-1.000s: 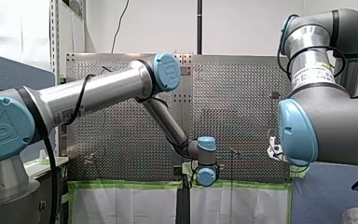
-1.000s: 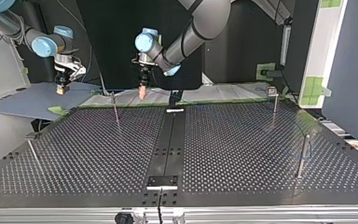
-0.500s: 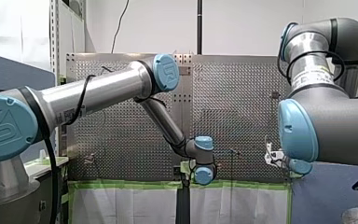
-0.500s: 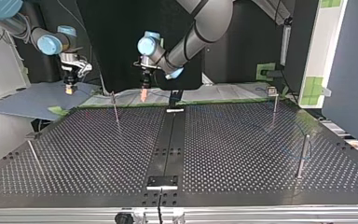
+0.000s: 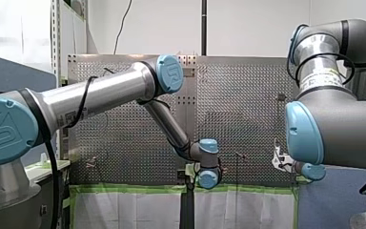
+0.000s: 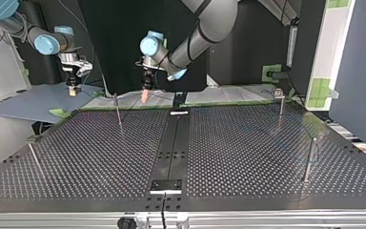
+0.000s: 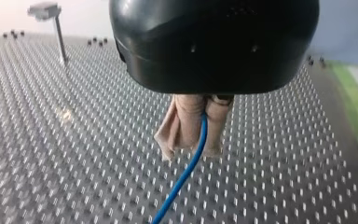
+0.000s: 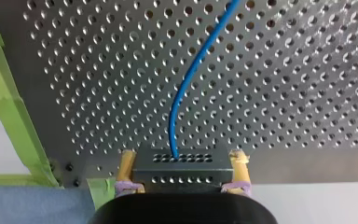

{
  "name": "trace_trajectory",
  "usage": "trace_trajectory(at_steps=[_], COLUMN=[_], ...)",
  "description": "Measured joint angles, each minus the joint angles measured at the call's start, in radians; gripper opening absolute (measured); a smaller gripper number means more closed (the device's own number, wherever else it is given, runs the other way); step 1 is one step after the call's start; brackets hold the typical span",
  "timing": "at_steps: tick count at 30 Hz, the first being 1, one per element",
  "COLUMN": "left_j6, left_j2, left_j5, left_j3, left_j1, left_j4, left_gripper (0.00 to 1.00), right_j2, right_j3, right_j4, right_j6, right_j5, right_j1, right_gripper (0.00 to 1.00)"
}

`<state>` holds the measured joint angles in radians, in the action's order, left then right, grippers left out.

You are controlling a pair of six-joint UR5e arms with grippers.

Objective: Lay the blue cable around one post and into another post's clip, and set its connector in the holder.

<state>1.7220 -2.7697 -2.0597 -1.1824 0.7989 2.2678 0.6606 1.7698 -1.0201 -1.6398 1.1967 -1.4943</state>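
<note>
In the left wrist view my left gripper (image 7: 193, 149) has its beige pads shut on the blue cable (image 7: 182, 182), which runs from the fingers down toward the perforated table (image 7: 74, 154). In the right wrist view my right gripper (image 8: 182, 156) holds the dark grey connector (image 8: 182, 169) between yellow pads (image 8: 127, 163), and the blue cable (image 8: 186, 79) leaves the connector across the table. In the top view my left gripper (image 6: 144, 97) hangs over the table's far edge near the middle. My right gripper (image 6: 73, 89) hangs beyond the far left corner.
Thin metal posts stand on the table: far left (image 6: 118, 110), far right (image 6: 280, 102), near right (image 6: 309, 160), near left (image 6: 33, 157). A black plate (image 6: 167, 185) sits at the near edge and a small bracket (image 6: 178, 113) at the far middle. Green tape (image 6: 228, 102) lines the far edge.
My right gripper has shifted a little toward the top view's right with the connector. In the front view my right arm's wrist has sunk slightly. My left gripper has hardly moved.
</note>
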Motion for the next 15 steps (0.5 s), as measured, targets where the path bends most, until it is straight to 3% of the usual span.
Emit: trace_trajectory(at_steps=[3,7,15], left_j6=[-0.017,-0.042,-0.073], left_j2=[0.0,0.009,0.014], left_j5=[0.03,0.052,0.049], left_j3=[-0.004,-0.03,-0.081], left_j1=[0.01,0.019,0.023], left_j4=[0.001,-0.008,-0.02], left_gripper=[0.01,0.01,0.01], right_j2=[0.0,0.0,0.0], right_j3=[0.0,0.001,0.001], right_j4=[0.005,0.01,0.022], right_j6=[-0.004,-0.008,-0.009], right_j5=[-0.014,0.003,0.028], right_j1=[0.005,0.012,0.019], right_gripper=[0.0,0.0,0.0])
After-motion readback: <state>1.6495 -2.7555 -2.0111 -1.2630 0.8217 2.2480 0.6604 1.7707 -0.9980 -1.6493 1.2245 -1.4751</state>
